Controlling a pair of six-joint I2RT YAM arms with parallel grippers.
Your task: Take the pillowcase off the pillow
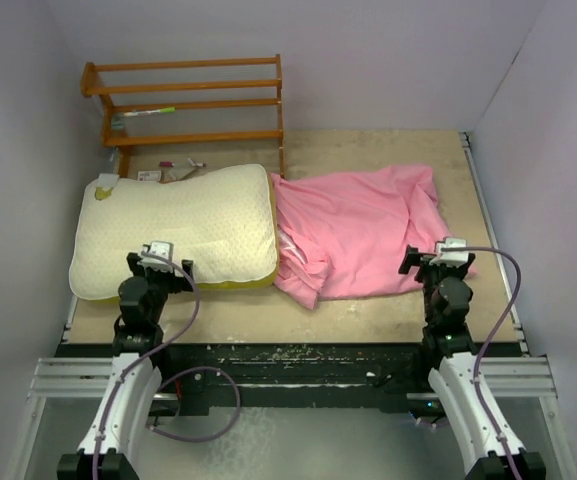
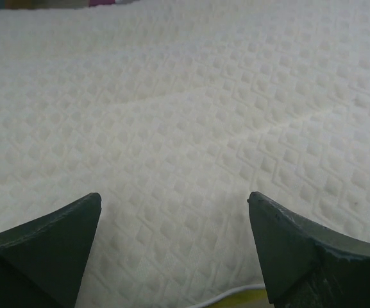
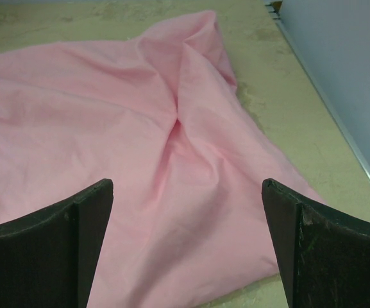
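Top external view first: the pillow [image 1: 173,230] lies bare on the left half of the tan surface [image 1: 368,312], a plump cream rectangle with rounded corners and a fine dotted weave. A yellow band of edging [image 1: 233,285] runs along its near side, and a small tag [image 1: 103,186] sits at its far left corner. Right beside it, touching its right edge, the pillowcase [image 1: 358,235] lies fully off the cushion. It is thin pink fabric, flattened out, rumpled, with folds bunched where it meets the pillow.

Left claw [image 1: 160,262] hovers over the pillow's near edge, fingers wide apart and nothing between them. From the left wrist, the two dark wedge-shaped fingertips [image 2: 56,244] frame a quilted field of small raised diamonds with soft creases across it.

Right claw [image 1: 443,258] hangs over the pillowcase's near right corner, also spread wide and empty. Its wrist camera shows smooth pink cloth with one deep fold rising towards the far corner, and gritty bare surface running along a pale wall [image 3: 338,51].

At the back stands a slatted wooden rack [image 1: 193,100] with a pen-like item [image 1: 148,113] on a shelf.
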